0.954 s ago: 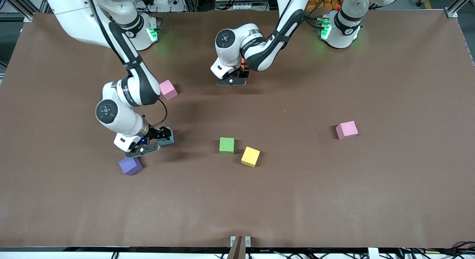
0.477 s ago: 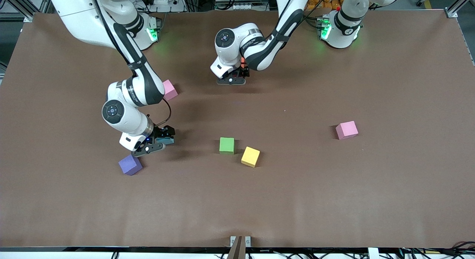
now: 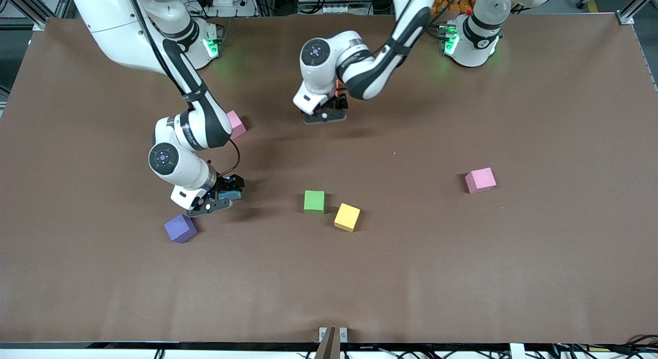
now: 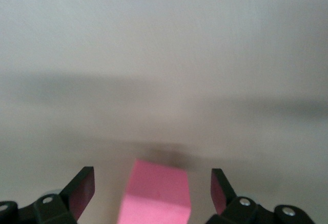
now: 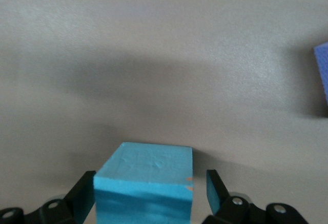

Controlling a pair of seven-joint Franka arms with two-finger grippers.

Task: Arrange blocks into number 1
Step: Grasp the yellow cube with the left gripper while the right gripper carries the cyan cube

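Right gripper [image 3: 224, 191], fingers apart, straddles the light blue block [image 5: 145, 183]; left gripper [image 3: 329, 106], also open, is just above an orange-red block [image 4: 156, 193] it has let go. Next: probably squeeze and lift the light blue one.

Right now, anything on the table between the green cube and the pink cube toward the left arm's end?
No. In the front view the table is bare between the green cube and that pink cube. The yellow block sits beside the green cube, nearer the camera, off that line.

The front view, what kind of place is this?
Probably a robotics lab: two arms bolted to a brown table, foam cubes like the yellow one scattered on it, and aluminium framing with cables along the edge.
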